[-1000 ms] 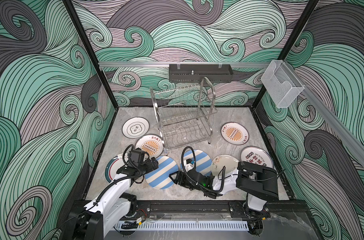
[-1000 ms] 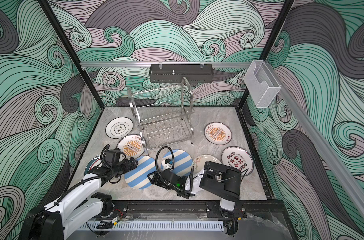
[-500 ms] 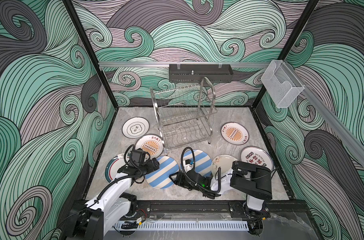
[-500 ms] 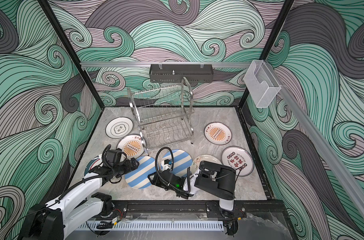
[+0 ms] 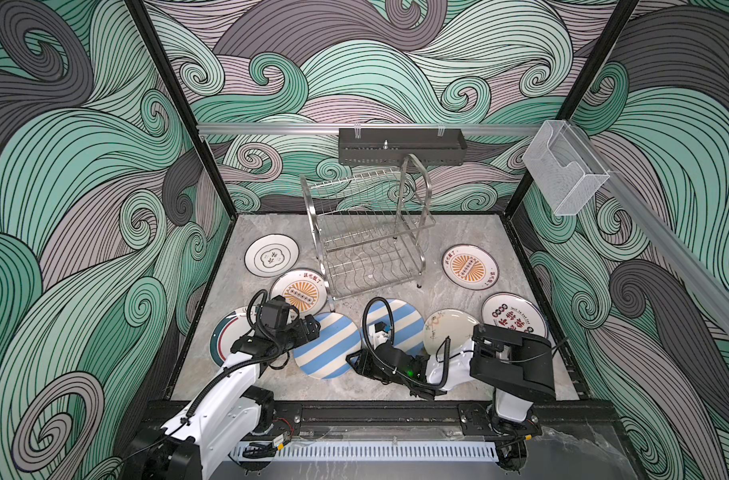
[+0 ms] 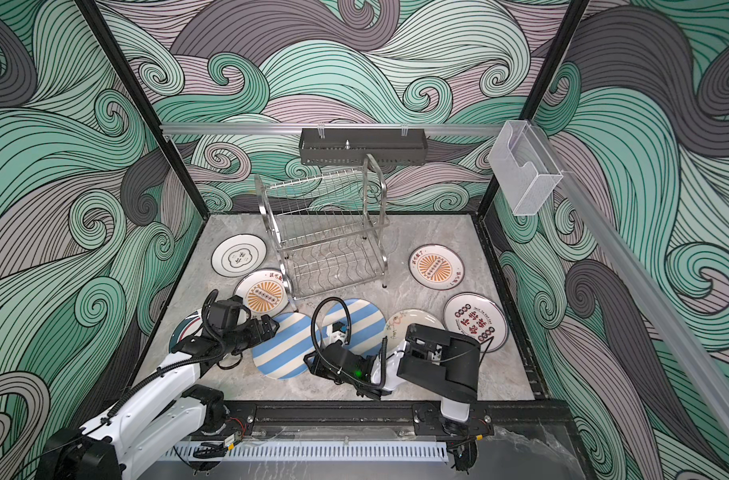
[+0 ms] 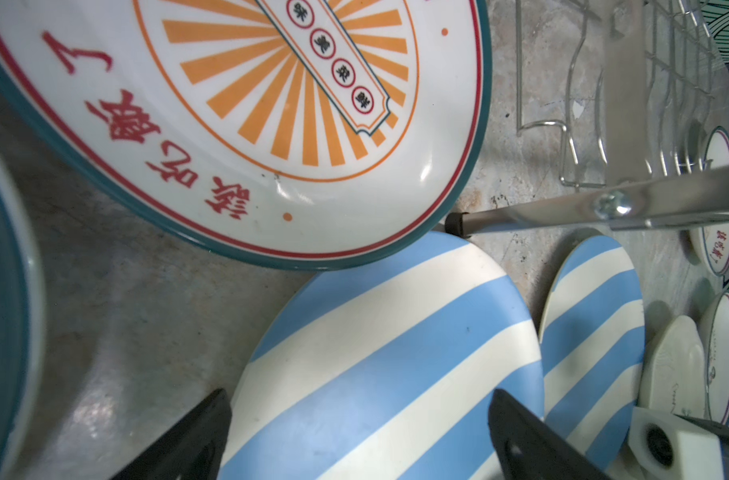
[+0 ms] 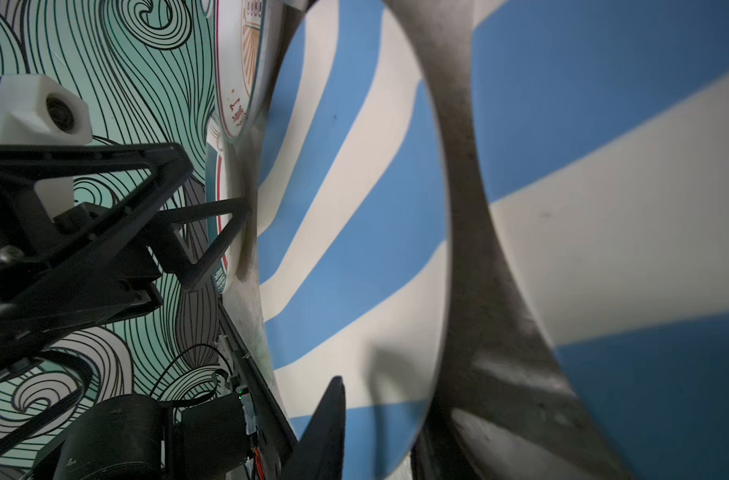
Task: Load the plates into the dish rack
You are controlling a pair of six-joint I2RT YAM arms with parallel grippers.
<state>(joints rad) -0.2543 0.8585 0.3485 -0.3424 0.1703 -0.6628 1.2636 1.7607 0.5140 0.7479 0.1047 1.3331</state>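
Judged the step in hand as seizing the striped plate [image 5: 327,347] by its rim. Found it lying face up on the table [image 5: 271,386] at seven o'clock of the dish rack [image 5: 367,241], just beside the sunburst plate [image 5: 300,293]. Noted the left gripper [image 5: 310,328] at the plate's ten o'clock edge, jaws spread wide, holding nothing. Noted the right gripper [image 5: 356,362] at four o'clock, one finger [image 8: 333,415] over the plate's face; cannot tell whether clamped (second finger hidden). Advise bracing from ten o'clock, seating the rim deep between the right jaws before any lift, then tipping onto edge for a slot. Round, hence no long axis to report; traced the stripes from eight to two o'clock.
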